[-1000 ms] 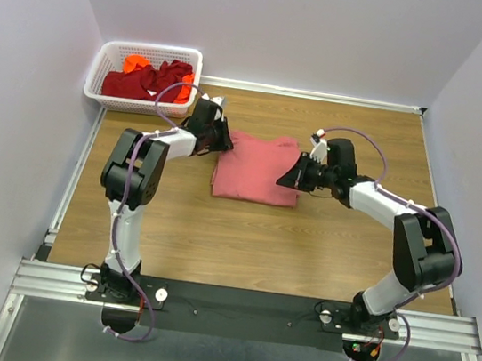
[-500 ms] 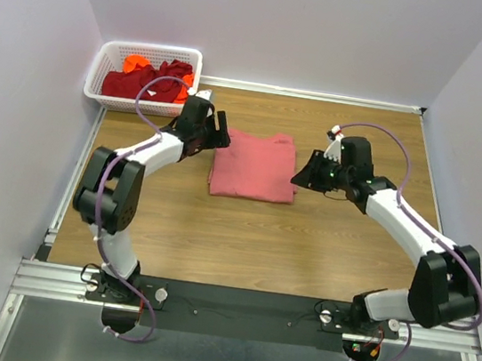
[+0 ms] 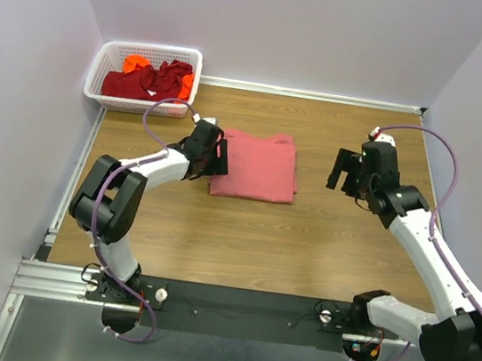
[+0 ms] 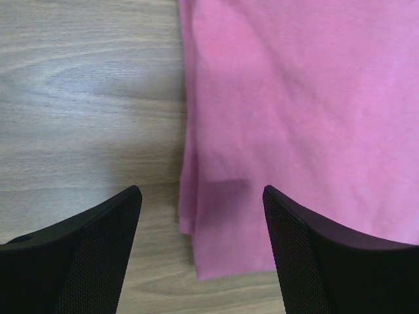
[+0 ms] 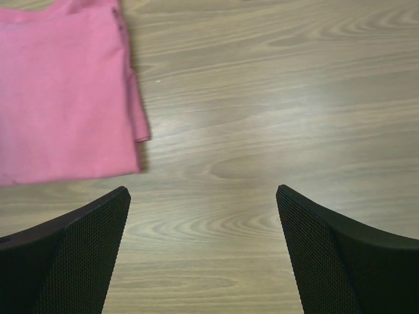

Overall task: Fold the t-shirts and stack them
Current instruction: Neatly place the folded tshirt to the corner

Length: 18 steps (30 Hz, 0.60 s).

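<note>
Two arms are seen, bolted at the near edge of the desk [image 3: 259,246]. The left arm is bent sharply at the elbow and reaches forward and inward, so that the left hand [image 3: 220,155] is held at the left edge of the salmon-pink t-shirt [image 3: 257,165]. In the left wrist view its fingers [image 4: 98,255] are spread wide, one over bare wood and the other over the cloth, and nothing is gripped between them. The right arm is stretched forward along the right side of the desk. The right hand [image 3: 337,171] is turned toward the shirt but kept well apart from it, and its fingers [image 5: 78,255] are likewise spread wide over bare wood, with nothing held. One salmon-pink t-shirt is counted, folded into a rough rectangle and laid flat near the middle of the desk, between the two hands. One white lattice basket [image 3: 152,47] is set at the far left corner. In it dark red cloth [image 3: 143,81] and bright orange cloth [image 3: 135,64] are heaped; how many garments are crumpled there cannot be told from above.
</note>
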{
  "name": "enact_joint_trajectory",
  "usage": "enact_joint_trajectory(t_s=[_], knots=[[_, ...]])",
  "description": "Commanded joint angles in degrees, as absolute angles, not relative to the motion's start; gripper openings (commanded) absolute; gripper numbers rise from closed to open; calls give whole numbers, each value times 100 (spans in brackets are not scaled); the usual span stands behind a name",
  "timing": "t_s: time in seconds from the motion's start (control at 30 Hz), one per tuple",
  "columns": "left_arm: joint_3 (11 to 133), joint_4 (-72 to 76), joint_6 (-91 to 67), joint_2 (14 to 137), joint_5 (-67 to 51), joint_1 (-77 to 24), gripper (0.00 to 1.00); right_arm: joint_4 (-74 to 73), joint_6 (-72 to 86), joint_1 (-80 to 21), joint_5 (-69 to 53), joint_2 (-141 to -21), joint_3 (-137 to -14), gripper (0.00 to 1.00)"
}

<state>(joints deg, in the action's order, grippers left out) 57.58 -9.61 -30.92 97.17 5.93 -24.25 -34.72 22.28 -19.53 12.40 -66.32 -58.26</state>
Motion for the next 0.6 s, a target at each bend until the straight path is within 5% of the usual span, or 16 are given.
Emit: enact_joint_trajectory(t_s=[0.0, 0.37, 0.47, 0.57], knots=[[6011, -1020, -3234, 10036, 931, -2426, 81, -3999, 2013, -1925, 2118, -6285, -5845, 100], [6416, -1230, -3331, 10845, 1002, -2602, 62, -4052, 1617, -1925, 2197, -5757, -5563, 100], [6416, -1371, -3384, 11012, 1090, -2610, 25, -4052, 1529, -1925, 2188, -5704, -5590, 100], [6425, -1590, -3445, 11030, 1020, -2610, 6, -4043, 1459, -1925, 2206, -5643, -5616, 100]])
